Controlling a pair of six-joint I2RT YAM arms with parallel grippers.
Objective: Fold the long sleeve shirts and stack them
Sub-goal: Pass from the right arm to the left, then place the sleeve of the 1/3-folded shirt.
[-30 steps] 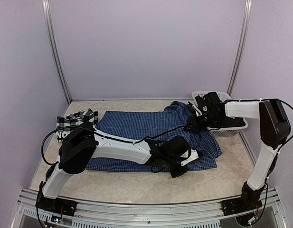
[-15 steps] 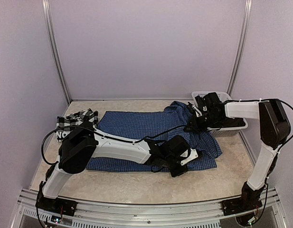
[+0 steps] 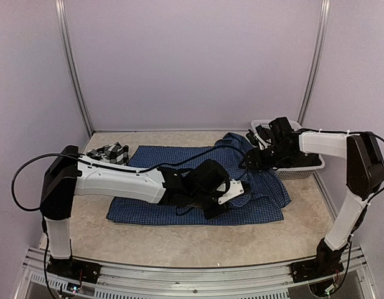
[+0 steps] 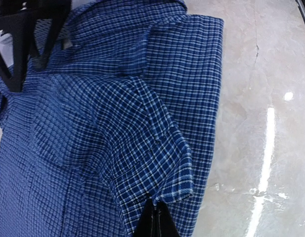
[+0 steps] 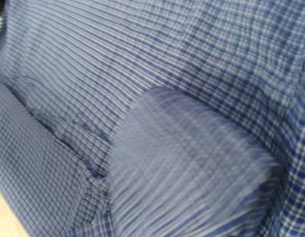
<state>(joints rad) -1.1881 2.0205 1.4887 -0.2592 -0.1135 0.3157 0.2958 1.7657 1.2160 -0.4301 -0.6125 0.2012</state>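
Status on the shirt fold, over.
Left gripper shut on blue shirt edge. Right gripper above its right end, opening. Plaid shirt bunched at left.

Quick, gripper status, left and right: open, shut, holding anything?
Left gripper: shut, pinching the hem of the blue shirt.
Right gripper: above the same shirt; open.

Soft matt woven cloth: blue check shirt [image 4: 93,123]. Glossy, smooth stone-look table [image 4: 261,98] w/ glare. White plastic basket [image 3: 302,172].
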